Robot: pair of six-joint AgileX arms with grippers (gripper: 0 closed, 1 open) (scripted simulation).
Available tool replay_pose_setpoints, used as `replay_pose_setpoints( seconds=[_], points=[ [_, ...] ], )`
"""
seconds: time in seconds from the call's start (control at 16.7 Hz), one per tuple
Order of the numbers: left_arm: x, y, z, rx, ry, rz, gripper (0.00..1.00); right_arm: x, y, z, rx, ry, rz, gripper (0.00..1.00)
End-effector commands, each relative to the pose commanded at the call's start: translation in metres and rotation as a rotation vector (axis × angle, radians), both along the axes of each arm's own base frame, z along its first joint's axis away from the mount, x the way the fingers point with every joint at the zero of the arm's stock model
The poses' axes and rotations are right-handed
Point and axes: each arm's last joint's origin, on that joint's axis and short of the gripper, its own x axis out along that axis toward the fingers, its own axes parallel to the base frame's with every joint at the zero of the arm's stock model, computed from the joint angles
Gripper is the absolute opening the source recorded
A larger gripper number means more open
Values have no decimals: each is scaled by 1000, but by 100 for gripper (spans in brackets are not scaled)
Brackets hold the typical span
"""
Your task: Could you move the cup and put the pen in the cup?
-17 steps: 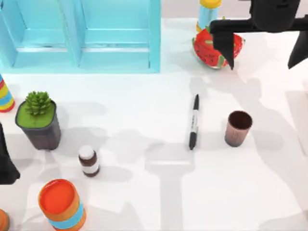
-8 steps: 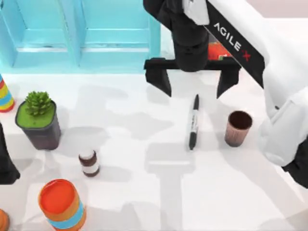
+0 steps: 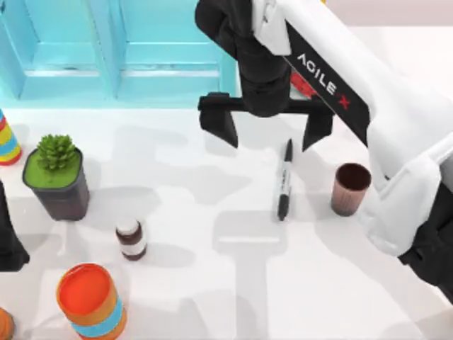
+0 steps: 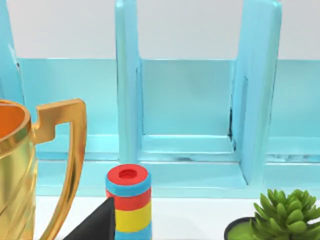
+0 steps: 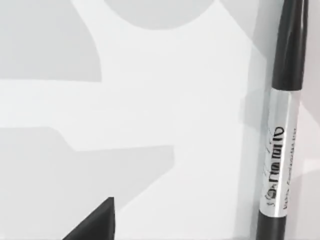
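The right end effector (image 3: 267, 126) hangs spread wide at 11 o'clock of the pen (image 3: 284, 180) (pinching nothing); the cup (image 3: 350, 188) stands upright at the pen's 3 o'clock. The left end effector (image 3: 8, 241) sits at the bench's (image 3: 212, 283) left edge; I cannot tell its state.

We recorded a black pen (image 3: 284, 180) with a white-grey label band, a dark reddish-brown cup (image 3: 350, 188) with a dark inside, and a white tabletop (image 3: 212, 283). The right hand (image 3: 266, 127) was black on a white arm. The shelf (image 3: 120, 53) was light blue; the cylinder (image 3: 90, 300) was orange with a blue band.
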Motion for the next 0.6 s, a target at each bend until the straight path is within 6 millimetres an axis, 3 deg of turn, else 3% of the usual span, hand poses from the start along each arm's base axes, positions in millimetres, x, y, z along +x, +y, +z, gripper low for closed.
replay_pose_setpoints(
  seconds=[0.3, 0.6],
  points=[
    [0, 0, 0, 0, 0, 0, 100, 2, -1, -25, -58, 69, 0, 100],
    [0, 0, 0, 0, 0, 0, 100, 6, -1, -38, -64, 74, 0, 100]
  ],
)
